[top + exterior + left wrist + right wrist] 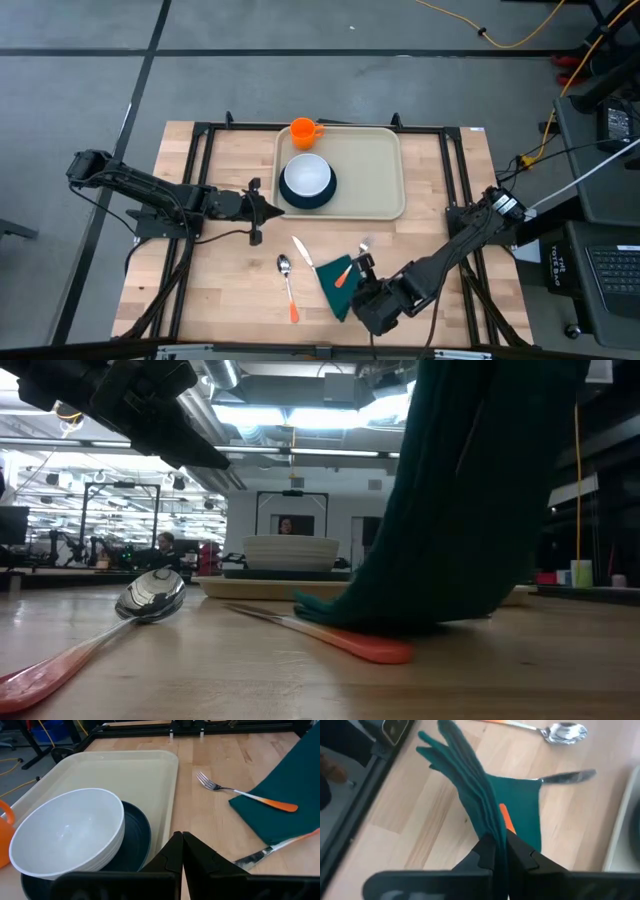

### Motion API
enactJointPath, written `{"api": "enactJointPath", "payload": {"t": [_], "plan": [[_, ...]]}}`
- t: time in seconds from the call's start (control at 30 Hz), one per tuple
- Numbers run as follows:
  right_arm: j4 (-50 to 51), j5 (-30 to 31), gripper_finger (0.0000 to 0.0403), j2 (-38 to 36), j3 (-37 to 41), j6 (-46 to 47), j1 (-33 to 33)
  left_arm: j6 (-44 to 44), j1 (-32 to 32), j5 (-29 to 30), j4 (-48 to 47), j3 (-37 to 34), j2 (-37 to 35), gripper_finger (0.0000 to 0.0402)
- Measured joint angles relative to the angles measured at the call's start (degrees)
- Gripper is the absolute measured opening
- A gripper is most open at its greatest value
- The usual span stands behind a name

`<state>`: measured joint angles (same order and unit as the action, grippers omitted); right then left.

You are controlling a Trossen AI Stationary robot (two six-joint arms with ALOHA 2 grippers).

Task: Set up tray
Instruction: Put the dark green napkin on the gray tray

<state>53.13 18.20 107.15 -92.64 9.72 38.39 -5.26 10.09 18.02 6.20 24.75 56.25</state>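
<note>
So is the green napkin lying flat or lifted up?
Partly lifted. The right gripper pinches one edge of the napkin, raising folds while the rest lies on the table.

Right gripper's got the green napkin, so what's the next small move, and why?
Probably lift a little higher: the right gripper is shut on the napkin, but its lower edge rests on the table with the fork lying on it.

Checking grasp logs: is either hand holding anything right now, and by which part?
The right hand pinches the green napkin at its edge, lifting that side off the table with the fork on it. The left hand, shut beside the tray, holds nothing.
</note>
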Motion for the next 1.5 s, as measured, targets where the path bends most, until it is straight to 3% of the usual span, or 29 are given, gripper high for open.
{"api": "enactJointPath", "payload": {"t": [0.37,0.83,1.1,1.5], "plan": [[4.99,3.02,0.0017,0.0,-5.02,0.79,0.09,0.0,0.0,-1.57,0.02,0.0,0.0,0.0007],[19.92,7.8,0.0017,-0.02,-20.27,2.05,-1.81,0.0,0.0,-2.69,0.02,0.0,0.0,0.0005],[27.88,7.2,0.0017,-0.17,-23.46,0.65,-8.75,0.0,0.0,-2.69,0.02,0.0,0.0,0.0002],[27.84,0.78,0.0017,-4.65,-23.34,-7.48,-23.38,0.0,0.0,-2.67,-0.26,-0.01,-0.02,0.0002]]}}
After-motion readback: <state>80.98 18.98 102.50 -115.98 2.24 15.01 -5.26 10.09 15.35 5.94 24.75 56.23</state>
